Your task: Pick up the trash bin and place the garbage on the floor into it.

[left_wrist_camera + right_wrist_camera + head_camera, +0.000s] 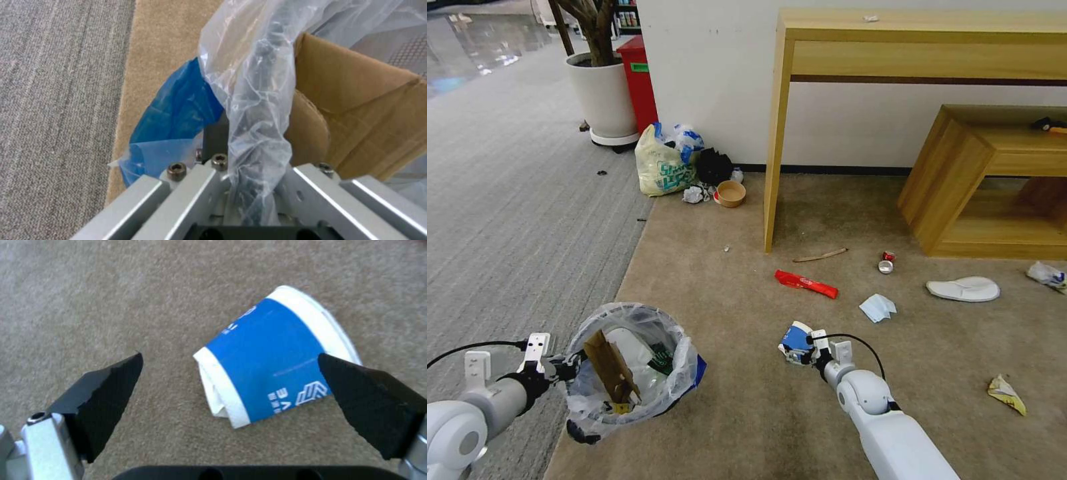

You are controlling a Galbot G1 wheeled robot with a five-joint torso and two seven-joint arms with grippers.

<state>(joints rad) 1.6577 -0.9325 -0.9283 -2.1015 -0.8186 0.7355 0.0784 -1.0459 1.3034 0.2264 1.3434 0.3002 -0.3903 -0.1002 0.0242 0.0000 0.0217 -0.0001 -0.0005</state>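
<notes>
Right gripper (229, 386), jaws wide, straddles the crushed blue-white paper cup (271, 356); left gripper (564, 367) clamps the bag-lined black trash bin (630, 363) at nine o'clock, ready to receive.

One round black trash bin lined with clear plastic (627, 367) was there, with one flattened blue-and-white paper cup (795, 339), one red wrapper (806, 284), one white slipper (964, 289), one crushed can (886, 262) and two wooden tabletops (920, 23).
</notes>
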